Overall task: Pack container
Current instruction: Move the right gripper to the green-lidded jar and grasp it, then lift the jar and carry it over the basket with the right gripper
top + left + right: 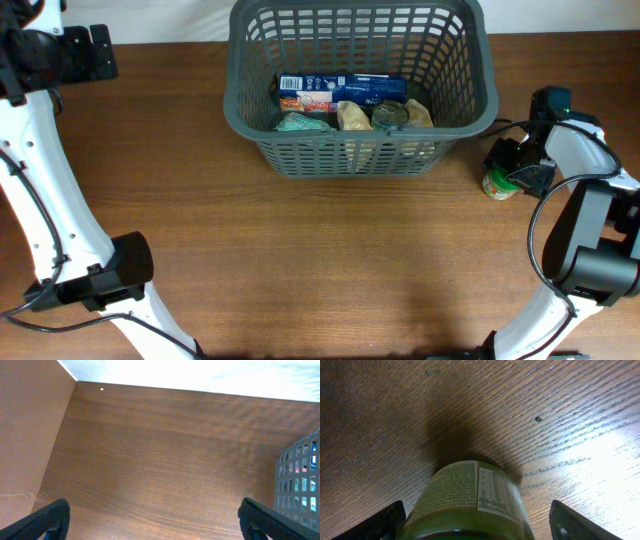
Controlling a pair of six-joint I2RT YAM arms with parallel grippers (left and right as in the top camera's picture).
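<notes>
Beside the container point(300, 155), right pincer point(477, 512), jaws wide apart, around green jar point(470, 492).

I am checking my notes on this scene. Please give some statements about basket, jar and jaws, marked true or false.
1. A blue box lies in the basket. True.
2. The jar is in the basket. False: it sits on the table, right of it.
3. The left jaws are open and empty. True.
4. The right jaws are shut on the jar. False: they are open, either side of it.
</notes>
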